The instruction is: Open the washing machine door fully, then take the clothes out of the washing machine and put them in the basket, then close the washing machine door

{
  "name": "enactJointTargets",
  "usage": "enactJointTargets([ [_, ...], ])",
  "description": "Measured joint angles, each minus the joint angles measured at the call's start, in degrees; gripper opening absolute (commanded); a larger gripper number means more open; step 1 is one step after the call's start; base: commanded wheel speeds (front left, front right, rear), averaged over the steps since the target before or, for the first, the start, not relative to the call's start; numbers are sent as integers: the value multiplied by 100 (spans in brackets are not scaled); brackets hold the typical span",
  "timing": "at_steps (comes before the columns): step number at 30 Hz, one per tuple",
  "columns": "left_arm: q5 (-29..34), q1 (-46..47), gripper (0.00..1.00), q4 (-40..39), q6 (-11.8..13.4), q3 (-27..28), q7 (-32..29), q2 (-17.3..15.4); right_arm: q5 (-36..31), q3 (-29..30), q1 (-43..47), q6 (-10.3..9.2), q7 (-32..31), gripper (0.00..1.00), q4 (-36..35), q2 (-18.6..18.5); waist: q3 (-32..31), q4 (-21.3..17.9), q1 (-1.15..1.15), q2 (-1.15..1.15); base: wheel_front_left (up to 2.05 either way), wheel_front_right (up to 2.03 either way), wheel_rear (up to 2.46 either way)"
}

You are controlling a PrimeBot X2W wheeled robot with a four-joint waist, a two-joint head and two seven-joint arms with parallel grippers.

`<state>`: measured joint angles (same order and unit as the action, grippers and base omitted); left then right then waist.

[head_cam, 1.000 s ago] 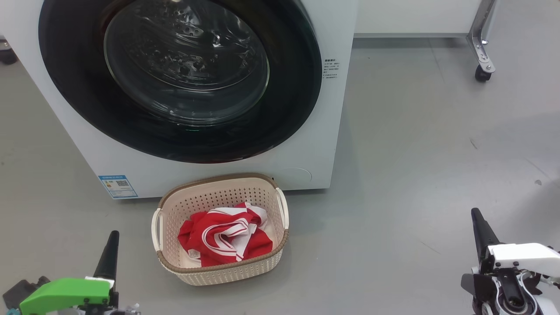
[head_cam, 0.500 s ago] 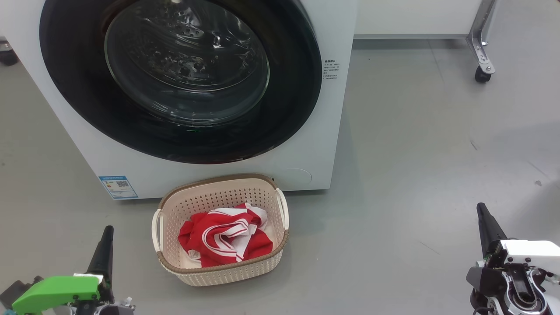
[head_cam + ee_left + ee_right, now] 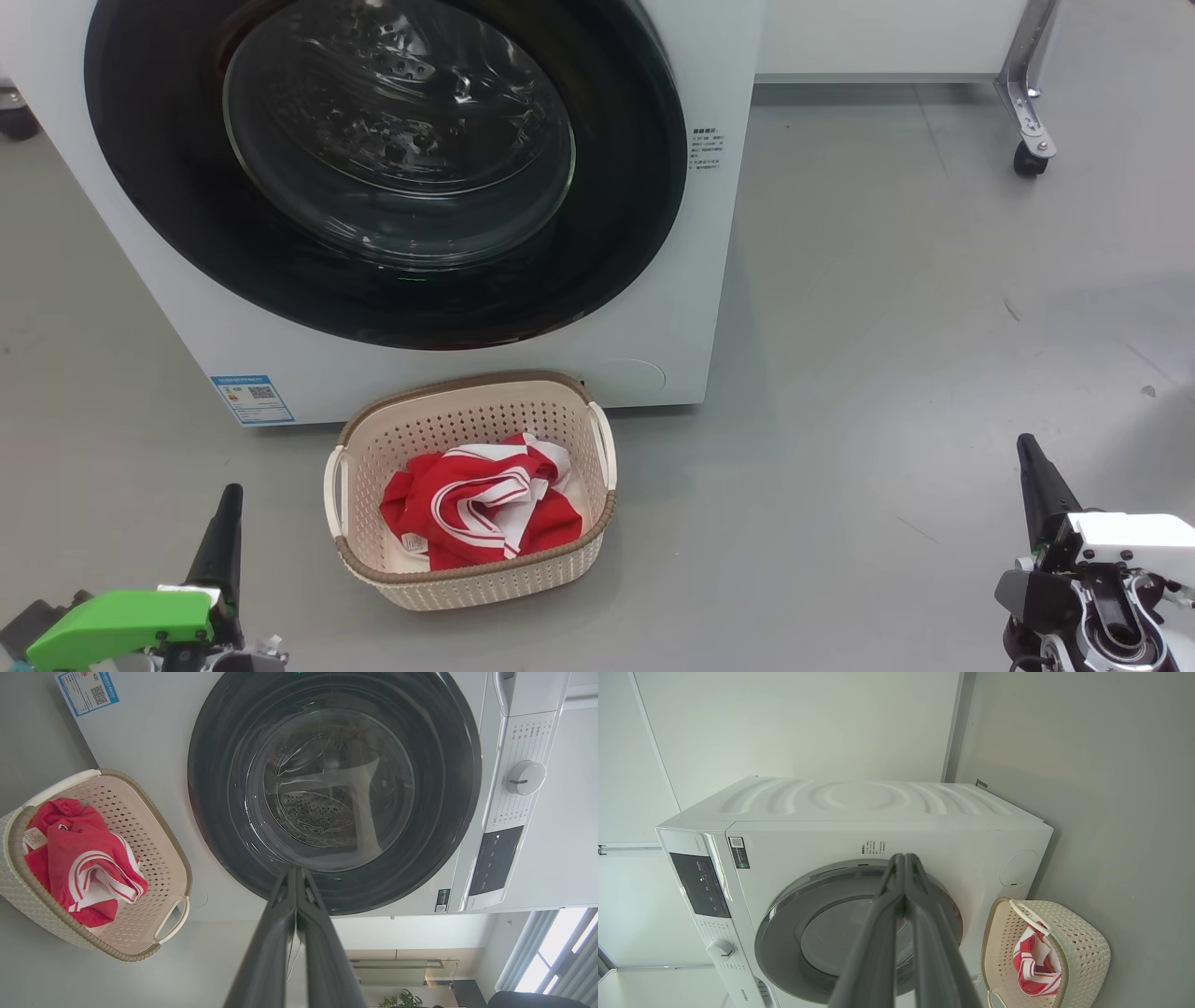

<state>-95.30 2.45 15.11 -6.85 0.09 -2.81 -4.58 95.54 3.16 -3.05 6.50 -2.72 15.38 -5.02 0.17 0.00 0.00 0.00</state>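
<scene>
Finding: over the last second the left end effector [image 3: 228, 504] and the right end effector [image 3: 1031, 459] each shifted a little toward the outer edges of the head view. Over the last half second neither has moved. Both have their fingers pressed together and hold nothing (the wrist views show no gap between the fingers).

The washing machine door [image 3: 616, 187] lies flush in the front of the washing machine [image 3: 709, 308], so it is shut. The clothes [image 3: 476, 509] lie bunched inside the basket [image 3: 485, 583]. The basket stands on the floor [image 3: 887, 327], just in front of the machine and below the door.

Assessment: no red fabric shows behind the glass, though the drum's depths are hard to read. The arms appear parked well apart from the basket. All three steps look done and no further action appears due.
</scene>
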Motion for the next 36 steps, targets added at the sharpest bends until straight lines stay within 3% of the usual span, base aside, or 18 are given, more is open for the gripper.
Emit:
enactJointTargets([
  [36,0,23,0,71,-1,18,-15,1,-1,19,-5,18,-1,0,46,1,-2,0,0,0,0,0,0],
])
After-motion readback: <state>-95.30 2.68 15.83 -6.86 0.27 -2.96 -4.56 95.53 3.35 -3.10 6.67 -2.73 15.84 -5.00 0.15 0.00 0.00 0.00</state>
